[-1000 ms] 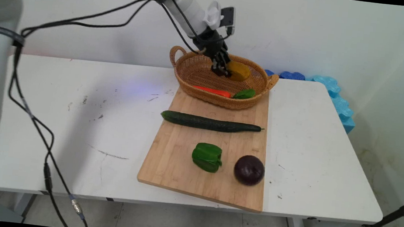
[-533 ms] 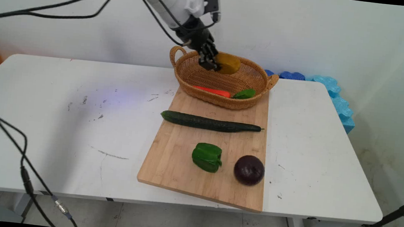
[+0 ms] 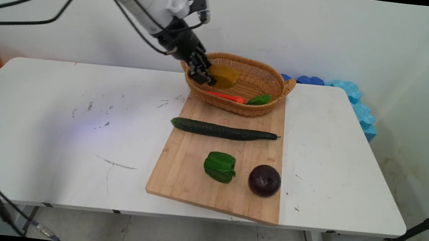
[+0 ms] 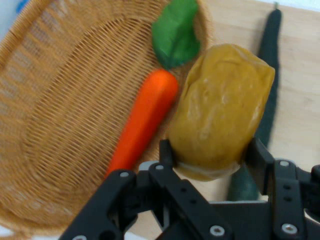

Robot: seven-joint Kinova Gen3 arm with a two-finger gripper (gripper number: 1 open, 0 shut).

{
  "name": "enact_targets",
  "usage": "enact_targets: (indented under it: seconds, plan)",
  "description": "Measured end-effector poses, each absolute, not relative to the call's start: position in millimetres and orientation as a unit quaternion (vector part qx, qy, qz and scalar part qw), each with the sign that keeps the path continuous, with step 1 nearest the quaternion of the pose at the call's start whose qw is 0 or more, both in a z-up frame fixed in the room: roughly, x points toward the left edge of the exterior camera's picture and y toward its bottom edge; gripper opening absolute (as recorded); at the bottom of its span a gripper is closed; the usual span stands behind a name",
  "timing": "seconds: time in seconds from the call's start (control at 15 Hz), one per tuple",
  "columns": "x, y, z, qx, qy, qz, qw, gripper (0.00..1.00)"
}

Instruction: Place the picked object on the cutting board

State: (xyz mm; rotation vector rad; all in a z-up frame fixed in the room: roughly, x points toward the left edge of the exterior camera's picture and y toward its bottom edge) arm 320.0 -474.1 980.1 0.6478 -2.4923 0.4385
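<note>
The yellow-brown potato (image 3: 223,76) sits clamped between the jaws of the gripper (image 4: 210,159), held in the air over the left end of the wicker basket (image 3: 270,75), above the carrot (image 3: 226,96) and a green leafy piece (image 4: 175,32). In front of the basket on the cutting board (image 3: 182,172) lie a cucumber (image 3: 223,130), green pepper (image 3: 219,166) and purple onion (image 3: 264,180), all on the desk (image 3: 61,121).

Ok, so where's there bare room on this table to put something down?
The table left of the cutting board is bare, as is the strip right of it. On the board, a patch lies free left of the green pepper. The basket end is crowded.
</note>
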Motion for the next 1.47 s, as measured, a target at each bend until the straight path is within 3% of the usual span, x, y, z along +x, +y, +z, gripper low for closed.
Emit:
enact_targets:
  seconds: [0.73, 1.47]
  plan:
    - [334.5, -380.2, 946.4, 0.308, -0.914, 0.090, 0.248, 0.00]
    - [326.7, -347.9, 886.8, 0.354, -0.905, 0.056, 0.229, 0.00]
